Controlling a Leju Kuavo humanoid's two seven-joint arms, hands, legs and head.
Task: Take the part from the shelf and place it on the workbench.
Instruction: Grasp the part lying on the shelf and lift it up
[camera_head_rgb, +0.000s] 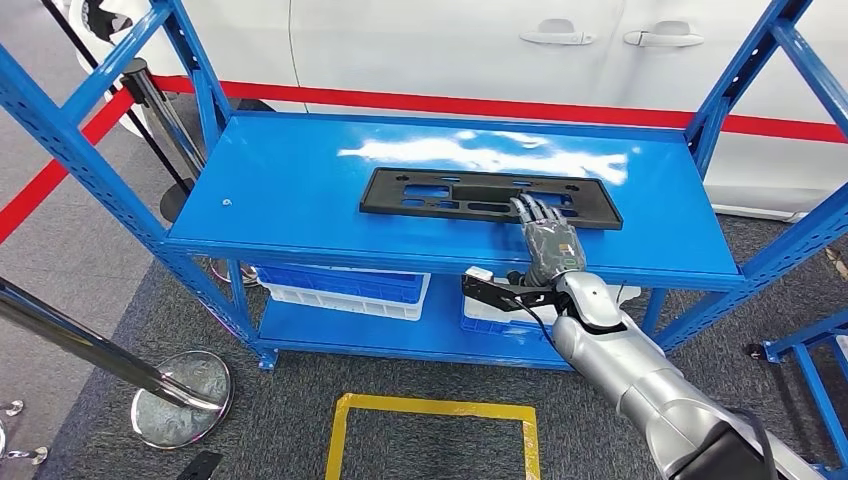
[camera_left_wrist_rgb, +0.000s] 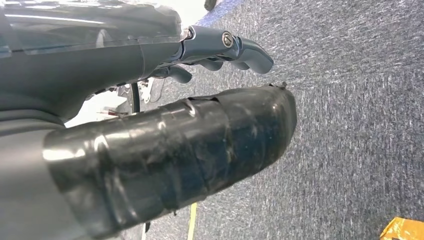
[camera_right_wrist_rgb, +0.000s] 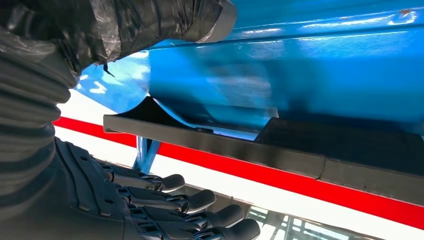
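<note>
Head view: high, facing forward-down onto blue shelf (camera_head_rgb: 300, 190). Right wrist view: very close, level with shelf (camera_right_wrist_rgb: 310, 65) top, facing across it; both share black part (camera_head_rgb: 490, 197) (camera_right_wrist_rgb: 280, 150). Left wrist view: well off shelf, faces grey carpet (camera_left_wrist_rgb: 360, 125).

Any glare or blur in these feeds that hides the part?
Head view: white glare on the shelf top behind the black part, which stays sharp under the right hand. Right wrist view: blue shelf surface smeared, part edge readable.

Part (camera_head_rgb: 470, 194): long flat black plate – slotted with cut-outs.
Pose: lay flat, long side running along the shelf's width.
Place: top blue shelf (camera_head_rgb: 290, 190) – toward its right half.
</note>
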